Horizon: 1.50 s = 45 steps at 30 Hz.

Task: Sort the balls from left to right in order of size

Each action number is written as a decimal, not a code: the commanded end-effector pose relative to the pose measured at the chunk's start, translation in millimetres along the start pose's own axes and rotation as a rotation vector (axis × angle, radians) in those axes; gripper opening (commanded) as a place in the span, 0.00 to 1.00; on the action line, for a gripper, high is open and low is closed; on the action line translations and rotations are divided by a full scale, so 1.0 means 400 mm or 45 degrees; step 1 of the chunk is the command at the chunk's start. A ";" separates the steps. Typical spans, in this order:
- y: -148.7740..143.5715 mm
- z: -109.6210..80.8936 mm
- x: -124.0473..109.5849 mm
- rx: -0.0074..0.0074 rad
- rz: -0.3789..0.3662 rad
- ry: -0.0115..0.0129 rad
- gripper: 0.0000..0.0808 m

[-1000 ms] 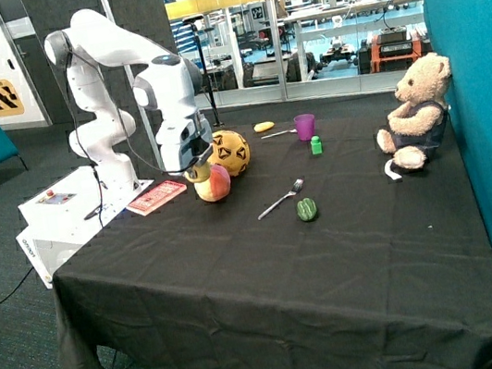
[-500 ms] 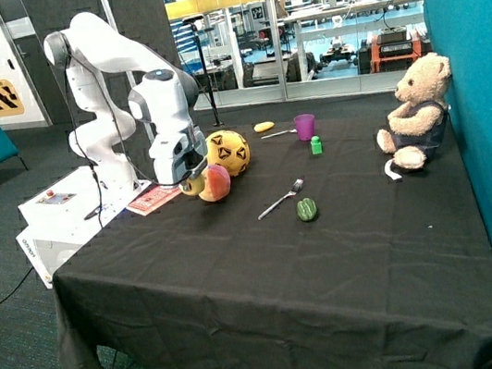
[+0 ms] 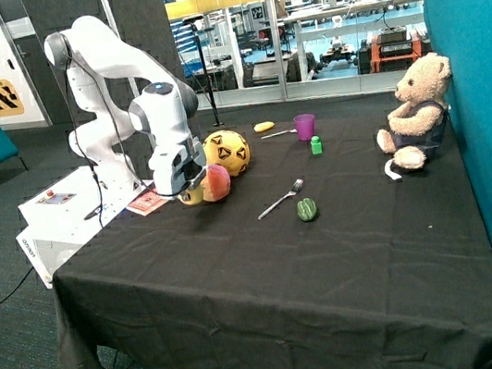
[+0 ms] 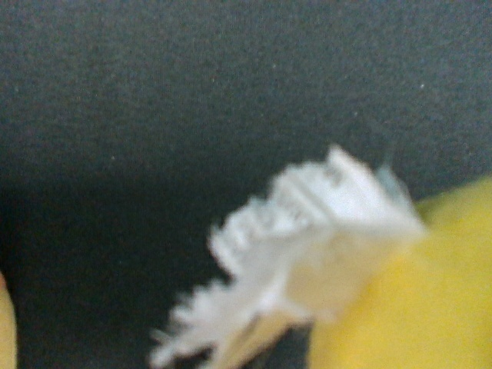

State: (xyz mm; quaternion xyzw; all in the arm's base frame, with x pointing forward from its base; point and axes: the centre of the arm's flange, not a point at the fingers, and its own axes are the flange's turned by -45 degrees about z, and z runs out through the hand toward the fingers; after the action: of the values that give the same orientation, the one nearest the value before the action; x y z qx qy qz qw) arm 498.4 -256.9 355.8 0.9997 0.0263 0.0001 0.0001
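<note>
Small yellow ball (image 3: 191, 194) was in my gripper (image 3: 189, 190), fingers closed on it, held low just over the surface (image 3: 271, 283) near the corner by the red card (image 3: 149, 201). It sat right beside the peach-coloured ball (image 3: 216, 182), apparently touching or nearly so. Behind that, the big yellow ball with black markings (image 3: 228, 153).

Progress, judging by layout: the three balls ran in a diagonal line, small to large, away from the card. Order looked about right, but the small one was not yet released, so placement wasn't finished. Left to do: set it down, let go, back off.

Wrist view: small ball (image 4: 407, 300) showed as a smooth, matte yellow curve, with a ragged white shred next to it, can't tell what. Black cloth underneath, fine weave, some wrinkles.

Peach ball looked smooth, orange-pink blending to yellow. Big ball glossy, panelled like a football.

Rest, well apart: metal fork (image 3: 281, 200), small green piece (image 3: 307, 209), purple cup (image 3: 305, 126), plush teddy bear (image 3: 414, 113) at the far edge.
</note>
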 end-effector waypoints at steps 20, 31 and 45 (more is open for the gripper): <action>-0.004 0.100 -0.050 0.0004 -0.004 -0.0003 0.00; -0.021 0.103 -0.030 0.0004 -0.020 -0.0003 0.00; -0.025 0.145 -0.034 0.0003 0.003 -0.0003 0.00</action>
State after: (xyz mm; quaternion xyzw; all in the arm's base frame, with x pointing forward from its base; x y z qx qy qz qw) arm 484.8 -248.5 306.9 0.9995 0.0326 0.0005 -0.0010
